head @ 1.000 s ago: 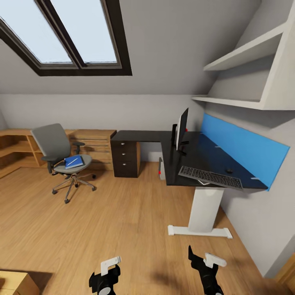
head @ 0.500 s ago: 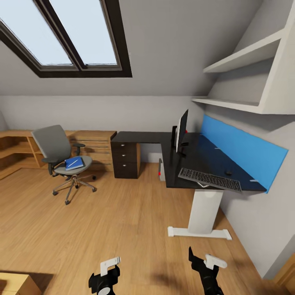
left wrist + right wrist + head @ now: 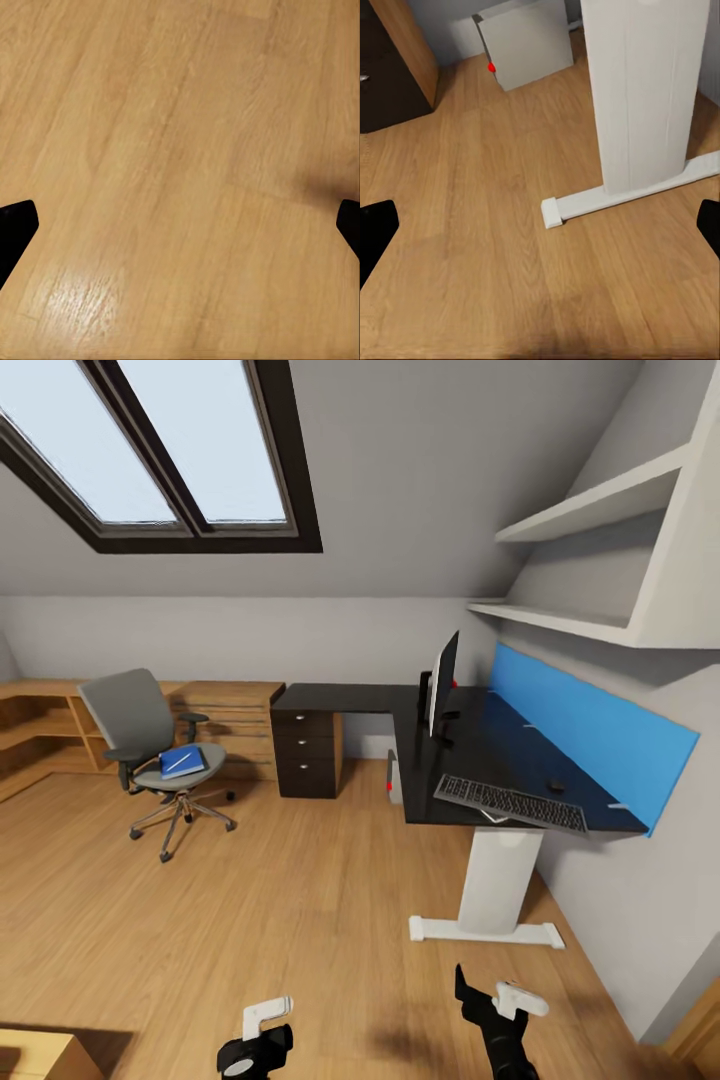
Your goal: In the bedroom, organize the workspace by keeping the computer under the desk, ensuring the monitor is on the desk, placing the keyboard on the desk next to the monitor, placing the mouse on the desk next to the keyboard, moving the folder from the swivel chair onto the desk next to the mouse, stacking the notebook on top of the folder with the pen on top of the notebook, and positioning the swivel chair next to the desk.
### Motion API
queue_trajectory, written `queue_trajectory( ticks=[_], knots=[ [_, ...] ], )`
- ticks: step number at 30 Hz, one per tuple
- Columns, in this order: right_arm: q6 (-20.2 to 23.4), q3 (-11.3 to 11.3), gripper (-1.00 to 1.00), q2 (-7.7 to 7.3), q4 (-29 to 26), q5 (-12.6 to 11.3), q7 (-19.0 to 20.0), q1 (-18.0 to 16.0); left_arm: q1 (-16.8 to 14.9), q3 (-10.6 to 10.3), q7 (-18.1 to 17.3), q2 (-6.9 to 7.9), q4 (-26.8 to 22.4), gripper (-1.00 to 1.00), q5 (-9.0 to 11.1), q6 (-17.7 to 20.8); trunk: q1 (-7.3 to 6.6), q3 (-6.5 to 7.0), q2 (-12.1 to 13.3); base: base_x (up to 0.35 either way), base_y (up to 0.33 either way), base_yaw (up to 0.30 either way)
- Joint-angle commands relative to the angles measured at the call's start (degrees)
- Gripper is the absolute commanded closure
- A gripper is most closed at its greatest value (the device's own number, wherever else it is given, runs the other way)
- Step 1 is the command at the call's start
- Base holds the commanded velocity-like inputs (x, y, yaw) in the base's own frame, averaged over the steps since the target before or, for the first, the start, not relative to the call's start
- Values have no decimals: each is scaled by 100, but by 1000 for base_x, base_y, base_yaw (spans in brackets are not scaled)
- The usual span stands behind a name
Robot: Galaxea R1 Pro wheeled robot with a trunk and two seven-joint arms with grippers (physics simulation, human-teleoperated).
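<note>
The black desk [image 3: 495, 745] stands at the right against a blue panel. On it are the monitor [image 3: 442, 680], seen edge-on, the keyboard [image 3: 510, 803] overhanging the front edge, and the small dark mouse [image 3: 556, 787] behind it. The computer [image 3: 396, 774] [image 3: 525, 43] stands on the floor under the desk. Far left, the swivel chair [image 3: 150, 745] carries the blue folder [image 3: 183, 762] with the pen [image 3: 179, 761] lying on it. The notebook is out of view. My left gripper [image 3: 180, 225] and right gripper [image 3: 540, 225] hang open over the floor, holding nothing.
A white desk leg [image 3: 645, 97] with a long foot [image 3: 487, 931] lies just ahead of my right gripper. A black drawer unit [image 3: 307, 745] and a light-wood shelf unit [image 3: 235, 715] line the back wall. White wall shelves [image 3: 600, 510] hang above the desk. Wood floor [image 3: 280, 920] stretches between.
The whole picture has shifted slightly, so the camera moved. Both grippers sit a little lower in the head view. None of the task's things has moved.
</note>
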Motion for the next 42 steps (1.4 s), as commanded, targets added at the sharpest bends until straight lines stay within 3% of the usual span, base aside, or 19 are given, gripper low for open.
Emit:
queue_trajectory(
  ticks=[1, 6, 17, 23, 24, 26, 28, 32, 33, 36, 39, 40, 41, 42],
  knots=[
    [50, 35, -100, 58, 15, -61, 31, 16, -6, -46, 21, 5, -3, -100, 60, -6, -23, 12, 38, 0, 0, 0],
    [380, 32, -100, 151, 6, -61, 23, 77, -4, -40, 12, 12, -6, -100, 71, 17, -132, 102, 238, 0, 0, 0],
    [397, 33, -100, 60, 1, -78, 19, 94, -4, -39, 19, 85, -31, -100, 74, 5, -374, 299, 679, 0, 0, 0],
    [-184, 31, -100, 64, 3, -93, 14, 115, -4, -36, 33, 127, -45, -100, 73, -73, -506, 407, 920, 0, 0, 0],
    [-467, 0, -100, 68, 0, -118, -2, 129, -4, -32, 47, 144, -46, -100, 73, -293, -528, 425, 960, 0, 0, 0],
    [-608, -36, -100, 72, -6, -164, -39, 135, -5, -26, 53, 149, -47, -100, 73, -482, -572, 461, 1040, 0, 0, 0],
    [-751, -95, -100, 47, -136, -301, -226, 136, -5, -23, 59, 152, -47, -100, 73, -786, -616, 497, 1120, 0, 0, 0],
    [-800, -113, -100, -41, -1327, -366, -1142, 136, -5, -29, 35, 150, -47, -100, 72, -975, -703, 569, 1281, 0, 0, 0],
    [-297, -97, -100, -98, -2312, -172, -1926, 135, -4, -48, 30, 147, -48, -100, 68, -1003, -725, 587, 1321, 0, 0, 0],
    [581, -99, -100, -152, -3146, 183, -2374, 135, -4, -59, 39, 142, -128, -100, 66, -1005, -791, 640, 1441, 0, 0, 0],
    [2625, -117, -100, -196, -4674, 599, -2852, 129, -4, -64, 42, 144, -798, -100, 59, -893, -857, 694, 1562, 0, 0, 0],
    [2924, -121, -100, -201, -4864, 621, -2896, 123, -4, -64, 43, 144, -917, -100, 58, -837, -879, 712, 1602, 0, 0, 0],
    [4366, -135, -100, -212, -5452, 668, -3044, -9, -9, -63, 85, 145, -1589, -100, 60, -174, -901, 730, 1642, 0, 0, 0],
    [5160, -161, -100, -214, -5615, 672, -3136, -186, -15, -59, 133, 145, -2019, -100, 65, 379, -923, 748, 1682, 0, 0, 0]
  ],
)
